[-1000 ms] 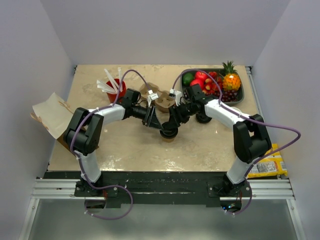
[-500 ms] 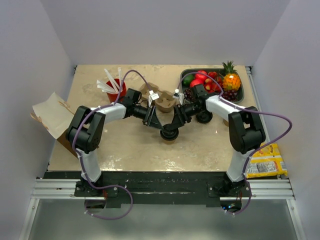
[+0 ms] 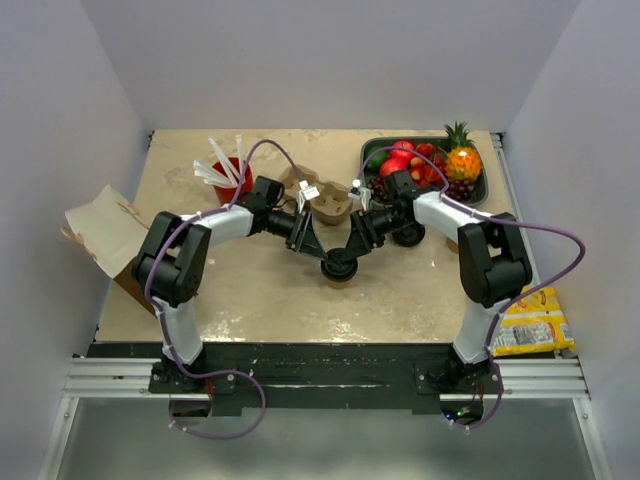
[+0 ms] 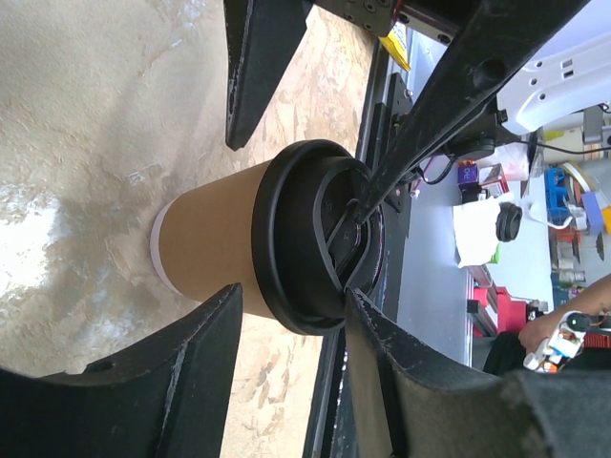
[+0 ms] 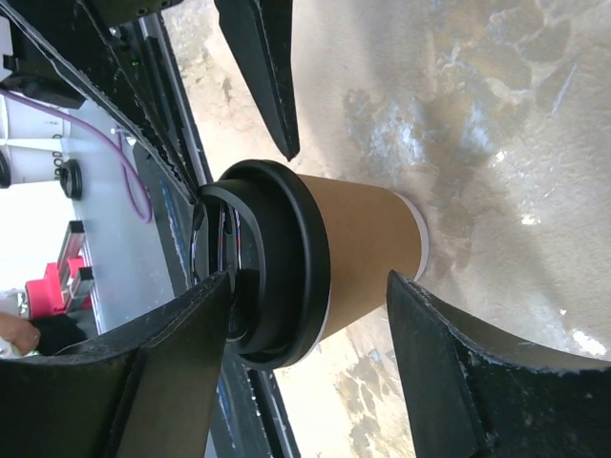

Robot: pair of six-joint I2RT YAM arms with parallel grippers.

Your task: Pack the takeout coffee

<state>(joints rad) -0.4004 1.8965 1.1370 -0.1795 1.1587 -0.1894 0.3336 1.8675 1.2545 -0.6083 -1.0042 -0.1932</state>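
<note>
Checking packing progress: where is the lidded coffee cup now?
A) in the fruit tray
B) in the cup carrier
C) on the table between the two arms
C: the lidded coffee cup stands upright on the table, apart from the cup carrier and the fruit tray.

The right arm has pulled its elbow in toward the middle of the surface. A second ago that elbow stuck out farther to the right and sat nearer the front edge. The arm's white part looks shorter from above now. Its purple cable came in with it. The right arm's jaws now reach the takeout coffee from a bit more to the right. The left arm shifted in just a tiny bit.
</note>
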